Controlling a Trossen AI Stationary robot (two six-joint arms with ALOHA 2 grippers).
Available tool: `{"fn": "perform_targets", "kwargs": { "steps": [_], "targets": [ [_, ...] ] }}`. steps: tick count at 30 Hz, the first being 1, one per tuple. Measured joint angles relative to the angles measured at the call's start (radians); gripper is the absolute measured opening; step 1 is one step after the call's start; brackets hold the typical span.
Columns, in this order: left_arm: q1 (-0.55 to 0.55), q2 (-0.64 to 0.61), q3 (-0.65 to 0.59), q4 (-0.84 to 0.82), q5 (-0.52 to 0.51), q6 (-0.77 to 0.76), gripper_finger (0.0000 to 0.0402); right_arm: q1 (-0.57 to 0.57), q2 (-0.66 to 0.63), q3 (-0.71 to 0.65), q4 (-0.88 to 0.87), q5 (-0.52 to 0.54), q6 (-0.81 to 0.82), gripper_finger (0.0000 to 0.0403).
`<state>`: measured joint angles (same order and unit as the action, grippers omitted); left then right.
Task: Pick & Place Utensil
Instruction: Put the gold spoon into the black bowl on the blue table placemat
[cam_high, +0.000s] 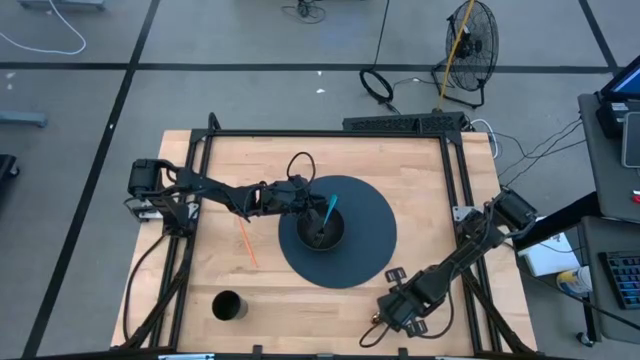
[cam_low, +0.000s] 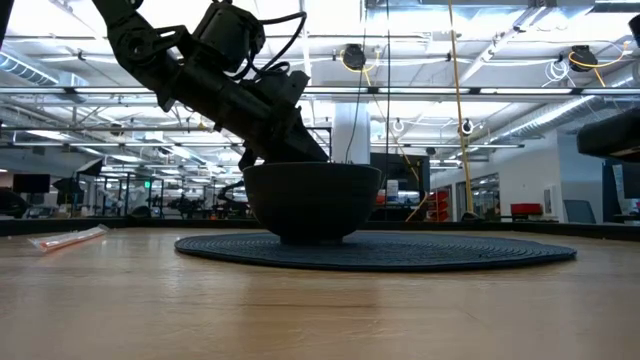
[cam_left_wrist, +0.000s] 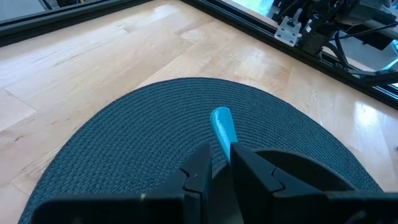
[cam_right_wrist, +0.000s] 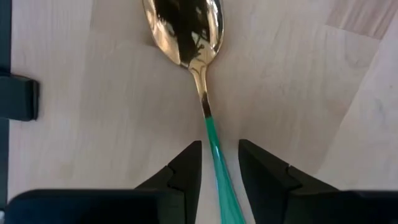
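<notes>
A dark bowl (cam_high: 318, 240) stands on a round dark woven mat (cam_high: 372, 235) at the table's middle. A blue utensil (cam_high: 331, 208) stands tilted in the bowl, and my left gripper (cam_left_wrist: 221, 155), reaching in from the table's left, is part open beside it. A spoon (cam_right_wrist: 186, 31) with a gold bowl and a green handle (cam_right_wrist: 211, 134) lies flat on the wood near the table's front edge. My right gripper (cam_right_wrist: 219, 149) points down over it, open, with one finger on either side of the handle and a gap on each side. My left gripper holds its two fingers slightly apart beside the blue utensil's handle (cam_left_wrist: 225, 142), a little short of the rounded free end, which sticks out past the fingertips. The fingers slant down from the table's left over the bowl's rim (cam_low: 310, 168). The utensil's lower part shows in the bowl.
A black cup (cam_high: 228, 305) stands near the front left. A thin orange stick (cam_high: 247, 243) lies on the wood left of the mat. Dark frame rails (cam_high: 330, 133) run along the table's far, left and right sides.
</notes>
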<state>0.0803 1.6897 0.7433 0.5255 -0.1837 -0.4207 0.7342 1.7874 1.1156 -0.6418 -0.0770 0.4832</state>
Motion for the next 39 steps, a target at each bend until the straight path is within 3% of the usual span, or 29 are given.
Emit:
{"fn": "perform_targets", "kwargs": {
  "steps": [7,14,28,35,39],
  "targets": [
    [0.0,0.0,0.0,-0.005,0.001,0.001,0.0063,0.014,0.027,-0.032,0.026,0.009,0.013,0.0078],
    [0.0,0.0,0.0,-0.004,0.004,0.0,0.0063,0.025,0.029,-0.034,-0.005,0.032,-0.042,0.001],
    [0.0,0.0,0.0,-0.005,0.004,0.0,0.0063,0.013,0.026,-0.035,-0.171,0.102,-0.111,0.0004],
    [0.0,0.0,0.0,-0.005,0.004,0.0,0.0063,-0.026,-0.043,-0.043,-0.252,0.138,0.046,0.0003],
    [-0.004,0.0,0.0,-0.002,0.004,-0.001,0.0063,-0.065,-0.098,-0.04,-0.322,0.189,0.248,0.0003]
  ]
}}
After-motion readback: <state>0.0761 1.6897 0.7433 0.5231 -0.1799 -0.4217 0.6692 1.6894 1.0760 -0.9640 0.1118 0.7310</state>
